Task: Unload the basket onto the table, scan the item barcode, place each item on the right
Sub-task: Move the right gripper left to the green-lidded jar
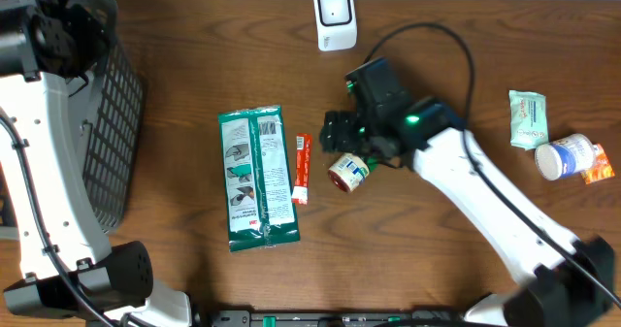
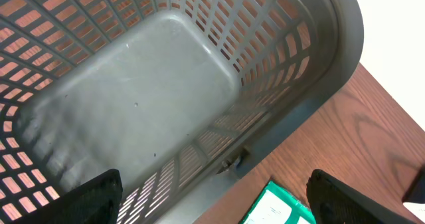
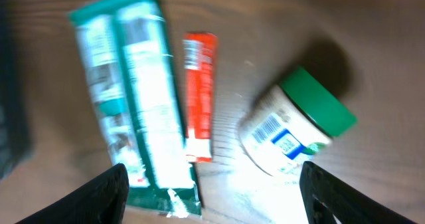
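Dark wood-grain table [image 1: 194,55] carries one grey plastic lattice basket [image 1: 107,123] at the left edge and one white, boxy scanner [image 1: 335,16] at the far edge. There are four flat packets: a long glossy green packet [image 1: 257,177], a slim red sachet [image 1: 301,169] just beside it, and at the right a mint pouch [image 1: 527,118] and an orange packet [image 1: 599,164]. The orange packet lies right beside one round white bottle [image 1: 566,156]. One small jar [image 3: 292,131], pale-bodied with a green lid, lies on its side near the red sachet, its barcode facing up. The right arm reaches in from the near right, its right gripper [image 3: 214,167] poised over the jar with fingers spread wide, gripping nothing. The left gripper [image 2: 216,191] hangs over the basket's bare floor, fingers likewise wide apart.
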Robot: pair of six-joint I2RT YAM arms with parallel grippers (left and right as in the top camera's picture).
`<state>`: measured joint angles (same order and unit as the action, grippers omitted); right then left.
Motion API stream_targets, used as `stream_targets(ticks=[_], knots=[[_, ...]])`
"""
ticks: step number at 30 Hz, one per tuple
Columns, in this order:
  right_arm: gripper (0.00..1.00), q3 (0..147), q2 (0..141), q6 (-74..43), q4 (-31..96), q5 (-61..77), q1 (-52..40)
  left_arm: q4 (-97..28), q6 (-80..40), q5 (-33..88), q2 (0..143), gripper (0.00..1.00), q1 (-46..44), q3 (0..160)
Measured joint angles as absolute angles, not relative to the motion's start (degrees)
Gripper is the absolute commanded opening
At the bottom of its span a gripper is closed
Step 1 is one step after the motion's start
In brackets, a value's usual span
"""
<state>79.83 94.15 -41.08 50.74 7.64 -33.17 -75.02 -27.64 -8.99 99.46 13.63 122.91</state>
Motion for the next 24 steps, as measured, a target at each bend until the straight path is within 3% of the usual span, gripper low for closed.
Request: stream_targets(ticks=[12,24], knots=[[0.82,79.7,109.0,-69.6,52.1,1.4,-33.2,-75.0,-27.6,-9.0,99.5,0.88,13.6,122.9],[0.81,79.7,110.7,-71.2,54.2,1.0,-33.2,-75.0,-27.6,-9.0,99.5,0.88,13.6,122.9]])
